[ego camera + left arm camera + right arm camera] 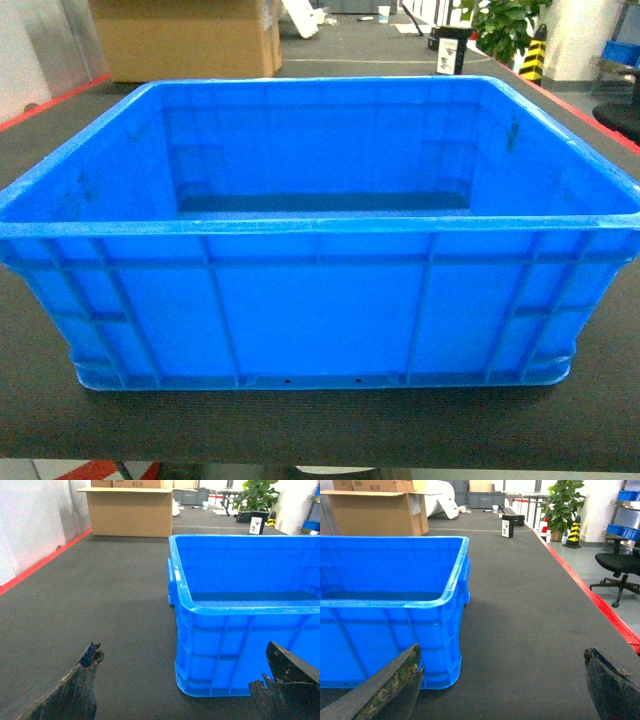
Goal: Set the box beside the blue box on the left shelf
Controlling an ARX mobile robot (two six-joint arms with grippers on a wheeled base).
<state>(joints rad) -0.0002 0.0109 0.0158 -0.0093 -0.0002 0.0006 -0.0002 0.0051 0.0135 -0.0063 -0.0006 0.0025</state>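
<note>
Blue box (320,300) sits on dark mat (100,610); both arms' fingers (75,690) (390,685) apart.

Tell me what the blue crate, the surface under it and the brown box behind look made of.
Blue crate: moulded plastic, slightly glossy, with ribbed walls and a thick rim. Surface: dark, matte, finely ribbed, probably rubber or carpet-like matting. Brown box: corrugated cardboard, judging by its open flaps and dull tan faces.

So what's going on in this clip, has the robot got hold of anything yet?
Not yet. The blue box sits empty on the dark mat. The left gripper and right gripper are both open, one at each near corner of the box, holding nothing. A shelf is in view.
</note>
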